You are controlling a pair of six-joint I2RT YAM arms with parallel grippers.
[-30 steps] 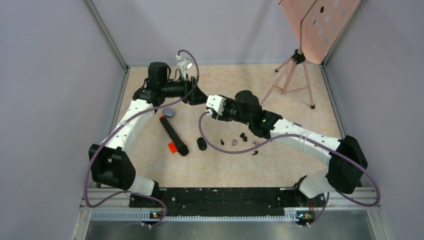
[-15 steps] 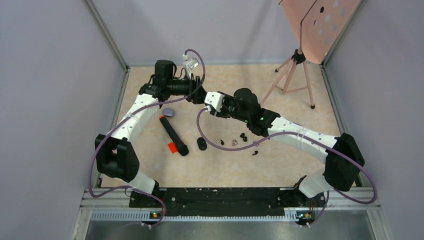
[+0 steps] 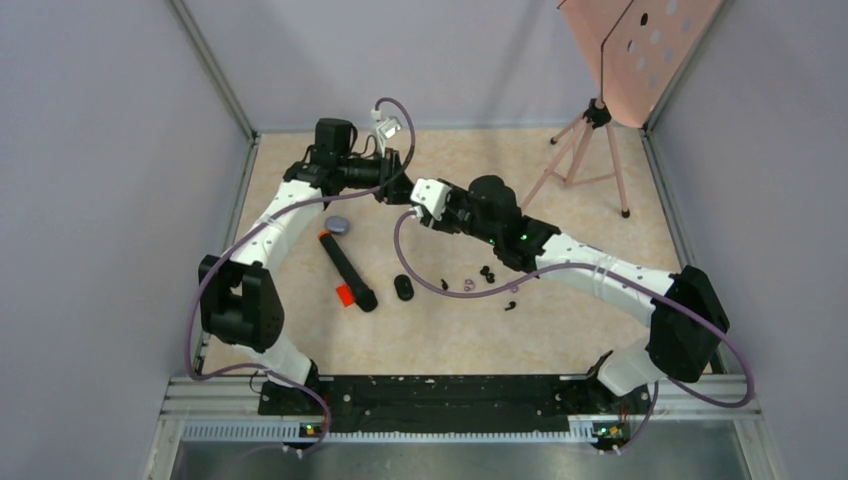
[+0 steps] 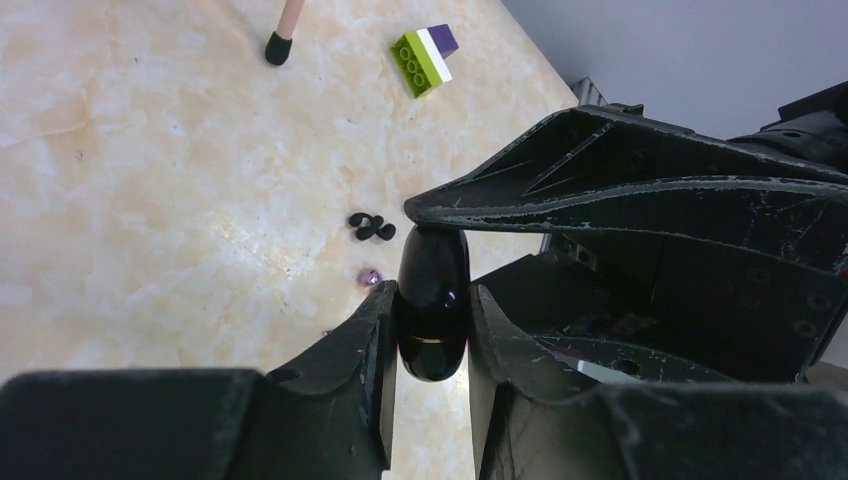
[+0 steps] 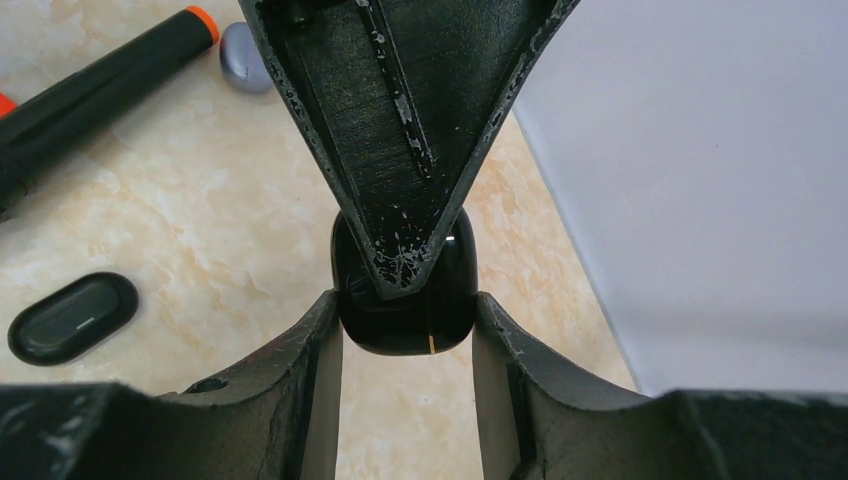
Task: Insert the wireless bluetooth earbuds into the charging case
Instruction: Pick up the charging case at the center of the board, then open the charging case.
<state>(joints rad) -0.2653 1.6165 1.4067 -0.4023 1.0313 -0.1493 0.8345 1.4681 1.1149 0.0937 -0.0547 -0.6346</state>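
Note:
A glossy black charging case hangs in the air between both grippers. My left gripper is shut on its wide sides, and my right gripper is shut on its narrow sides. From above the two grippers meet at the back of the table, left of middle. The earbuds lie loose on the table: a black cluster with a purple one near it. From the top they are a black pair, a pink one and single black ones.
A second black oval case and a grey-purple one lie on the table beside a long black marker with a red piece. A green and purple block lies near a pink tripod at the back right.
My left gripper has swung a little right and back, then shut on the case that the right gripper holds. The right gripper has shifted slightly with it.

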